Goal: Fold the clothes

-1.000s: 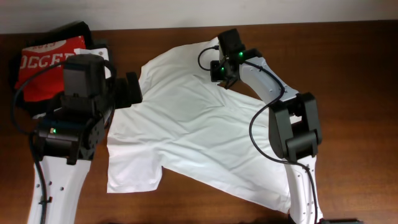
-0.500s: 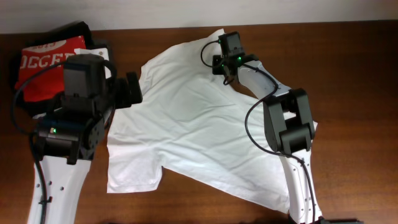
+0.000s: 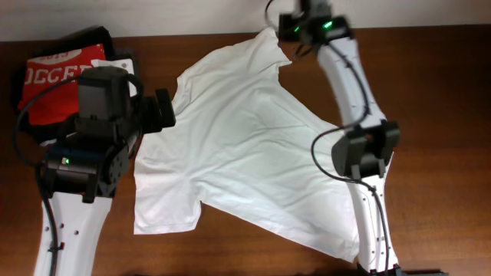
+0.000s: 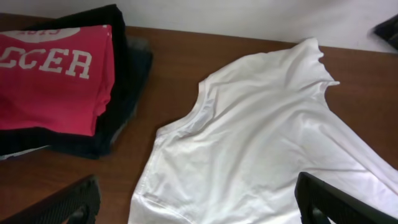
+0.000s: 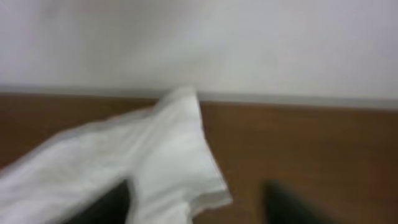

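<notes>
Closest in, the white T-shirt (image 3: pixel 245 146) lies spread on the table (image 3: pixel 437 100), its hem running off to the near right and its near sleeve (image 3: pixel 165 211) flat at the left. Just beyond, the left gripper (image 4: pixel 198 204) hangs beside the collar, jaws as wide as they go, nothing in them. No change there.

Further back on the left, the red shirt (image 3: pixel 60 67) sits on dark garments (image 4: pixel 121 81), untouched.

Now the far edge, and here's the news. The right gripper (image 5: pixel 199 205) has shot out to the back of the table, hauling the far sleeve (image 5: pixel 180 155) with it. It has just let go: fingers apart on either side, cloth lying loose between them. The bunched ridge across that shoulder is pulled smooth. By my read this corner is now spread, with no fold made yet.

What we can't see: the right wrist view is smeared, so its fingertips are only dark shapes. The right arm (image 3: pixel 360 153) covers the hem's near corner, and the left arm (image 3: pixel 84 169) overlaps the shirt's left edge. The red shirt's lettering is cut off.
</notes>
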Tool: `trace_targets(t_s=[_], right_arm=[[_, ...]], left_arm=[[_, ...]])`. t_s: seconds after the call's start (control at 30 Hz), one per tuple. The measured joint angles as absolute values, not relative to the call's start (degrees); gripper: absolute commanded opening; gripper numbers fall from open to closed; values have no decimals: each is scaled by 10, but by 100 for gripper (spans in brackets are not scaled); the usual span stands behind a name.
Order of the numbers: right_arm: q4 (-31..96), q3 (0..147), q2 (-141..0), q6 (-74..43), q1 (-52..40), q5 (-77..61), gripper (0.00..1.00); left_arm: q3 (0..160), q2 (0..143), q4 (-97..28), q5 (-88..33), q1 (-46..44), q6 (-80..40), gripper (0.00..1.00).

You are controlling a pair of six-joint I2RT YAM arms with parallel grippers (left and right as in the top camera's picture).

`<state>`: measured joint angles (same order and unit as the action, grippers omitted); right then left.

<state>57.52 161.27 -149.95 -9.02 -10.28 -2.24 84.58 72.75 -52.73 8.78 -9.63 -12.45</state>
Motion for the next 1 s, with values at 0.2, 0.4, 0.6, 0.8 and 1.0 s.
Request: trace_targets(t_s=[0.2,0.4,0.6,0.8,1.0], right_arm=[[969,1774,-1482,-80,6,-52,49],[970,1586,-1481,-60,31,-133,46],[971,1199,-1206,-60,44,-53,47],[872,985,-1192,-73,79,-39,44],[759,892,-1193,-38,79,-21,43]], left_arm=[[845,728,-526,84,-96,-124,99],[845,728,-525,84,-96,-124,99],[845,728,-524,84,-96,-124,99],[845,728,-525,84,-96,-124,99],[845,728,-525,84,-96,-124,99]])
